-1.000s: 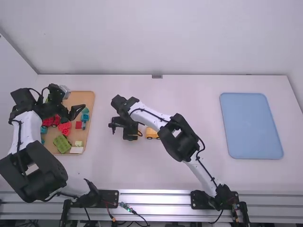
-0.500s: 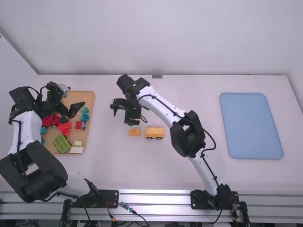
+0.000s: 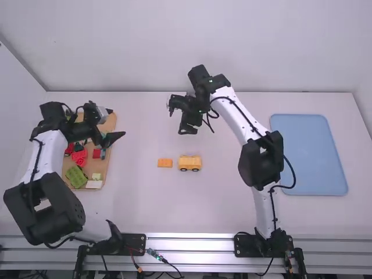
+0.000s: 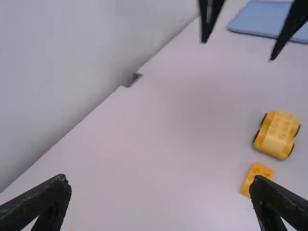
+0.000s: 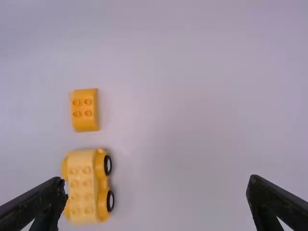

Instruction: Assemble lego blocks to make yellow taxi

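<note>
High view — car (image 3: 190,163), right gripper (image 3: 179,120) apart

no readable text, no legible labels or numbers

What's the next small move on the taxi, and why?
Probably bring the left hand over the small yellow block: its fingers are open and empty, and the block lies loose beside the wheeled yellow body, whose bare studs could take it.
</note>
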`<action>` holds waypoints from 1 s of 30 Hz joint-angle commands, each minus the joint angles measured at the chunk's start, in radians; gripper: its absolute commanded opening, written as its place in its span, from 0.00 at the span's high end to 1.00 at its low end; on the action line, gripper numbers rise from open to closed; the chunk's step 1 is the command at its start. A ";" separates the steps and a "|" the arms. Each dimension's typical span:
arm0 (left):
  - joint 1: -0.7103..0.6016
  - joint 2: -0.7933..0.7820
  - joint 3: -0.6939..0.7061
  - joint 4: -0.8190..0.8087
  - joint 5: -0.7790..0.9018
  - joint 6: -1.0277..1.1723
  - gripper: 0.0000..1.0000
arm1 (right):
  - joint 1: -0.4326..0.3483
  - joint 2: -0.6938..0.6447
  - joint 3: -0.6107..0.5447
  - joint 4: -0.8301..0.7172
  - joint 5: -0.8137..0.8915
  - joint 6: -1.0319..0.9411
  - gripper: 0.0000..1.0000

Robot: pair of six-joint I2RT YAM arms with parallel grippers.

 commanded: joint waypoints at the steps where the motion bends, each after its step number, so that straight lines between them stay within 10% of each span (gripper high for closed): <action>1: -0.076 -0.011 -0.014 0.016 -0.055 -0.029 0.01 | -0.002 -0.049 -0.076 0.050 0.023 0.051 0.01; 9: -0.201 -0.001 -0.017 0.115 -0.070 -0.233 0.01 | -0.015 -0.296 -0.418 0.362 0.235 0.202 0.01; 18: -0.312 0.014 -0.185 0.050 -0.033 0.326 0.01 | -0.156 -0.485 -0.888 0.647 -0.153 0.063 0.01; 30: -0.338 0.220 -0.476 0.790 0.142 -0.118 0.01 | -0.222 -0.482 -1.266 1.130 -0.394 0.047 0.01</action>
